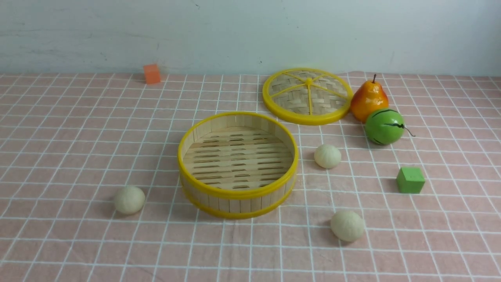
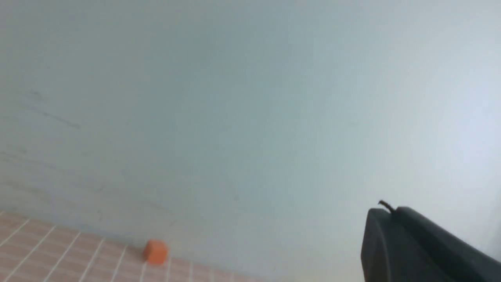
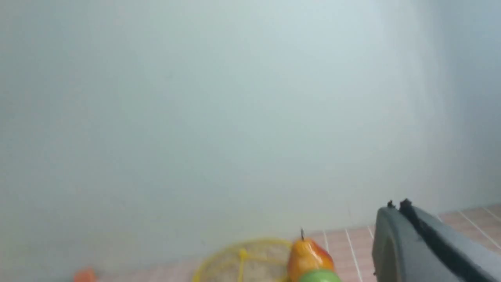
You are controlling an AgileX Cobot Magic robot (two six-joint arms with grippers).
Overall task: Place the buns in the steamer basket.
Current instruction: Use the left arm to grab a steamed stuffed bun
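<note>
My end effectors (image 2: 393,213) (image 3: 397,207) are closed, holding nothing.
All three buns (image 1: 129,200) (image 1: 327,156) (image 1: 347,226) sit outside the bamboo steamer basket (image 1: 237,194); a loose pinch could let one roll.

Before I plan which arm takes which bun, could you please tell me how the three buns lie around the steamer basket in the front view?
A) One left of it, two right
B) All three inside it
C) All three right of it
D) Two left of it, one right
A: one bun sits left of the steamer basket, the other two to its right.
</note>
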